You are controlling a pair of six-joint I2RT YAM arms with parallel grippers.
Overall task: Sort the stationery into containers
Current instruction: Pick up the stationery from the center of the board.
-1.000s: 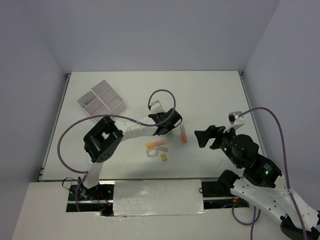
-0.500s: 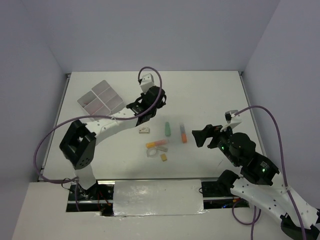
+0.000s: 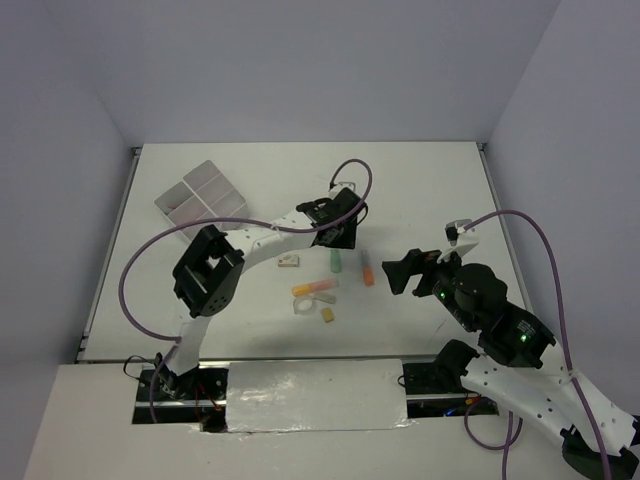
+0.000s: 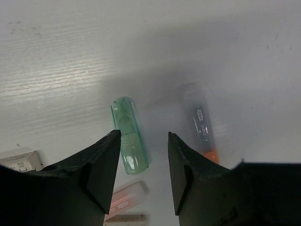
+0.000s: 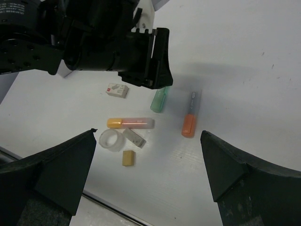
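The left gripper (image 4: 143,137) is being held partly open and empty just above the green marker (image 4: 133,153), which is lying beside the orange marker (image 4: 201,127) at mid-bench (image 3: 430,190). The right gripper (image 5: 146,136) is being held wide open and empty toward the right edge. The pink marker (image 5: 130,123), tape ring (image 5: 109,140) and eraser (image 5: 128,157) are lying nearer the front edge. The trays (image 3: 200,195) are sitting by the far left corner.

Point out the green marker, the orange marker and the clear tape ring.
green marker (image 4: 130,146), left wrist view, middle of its barrel.
orange marker (image 5: 188,125), right wrist view, its orange end.
clear tape ring (image 5: 102,140), right wrist view, its left rim.
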